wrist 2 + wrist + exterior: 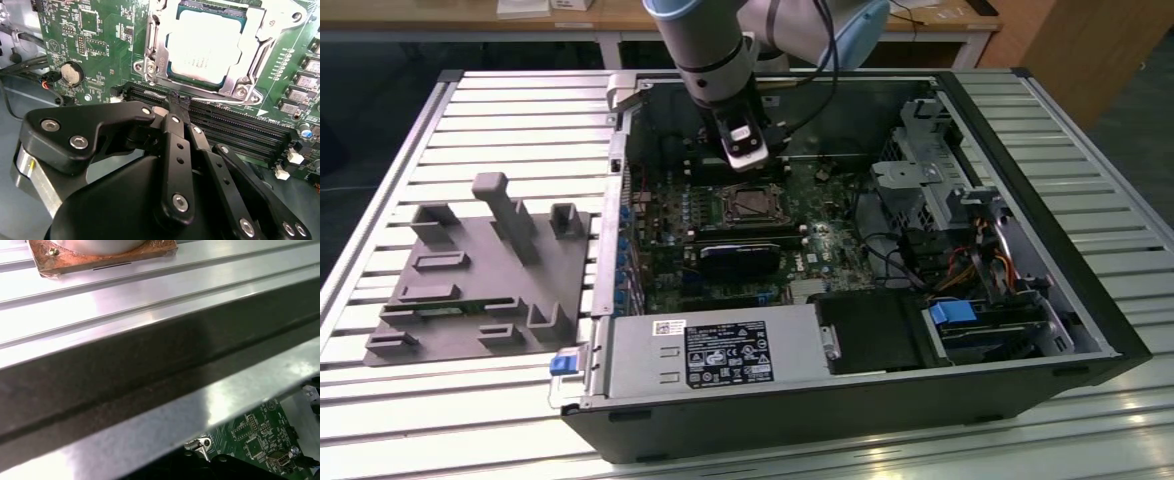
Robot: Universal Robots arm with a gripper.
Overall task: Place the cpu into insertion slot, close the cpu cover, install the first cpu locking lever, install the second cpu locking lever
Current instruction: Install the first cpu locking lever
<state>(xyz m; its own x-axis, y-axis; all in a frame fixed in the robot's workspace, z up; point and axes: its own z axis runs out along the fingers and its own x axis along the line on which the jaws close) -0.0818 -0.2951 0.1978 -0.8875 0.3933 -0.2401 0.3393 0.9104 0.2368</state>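
Observation:
The cpu [205, 47], a square chip with a dull silver top, lies seated in the insertion slot [750, 203] on the green motherboard. The cpu cover [156, 45], a silver frame, lies flat over it, and the chip shows through its window. My gripper [178, 101] hangs just off one edge of the socket, above the black memory slots [235, 132]. Its black fingers are shut together with nothing between them. A thin metal rod [156, 94] lies along the socket edge nearest the fingertips. In the exterior view the gripper [747, 155] hovers inside the open case, just beyond the socket.
The open computer case [1067, 300] lies on a slatted metal table [520, 110]. A grey fixture block [480, 270] sits at the exterior view's left. A power supply [720, 350], drive bays [947, 190] and cables crowd the case. In the first wrist view the case wall [150, 370] passes close by.

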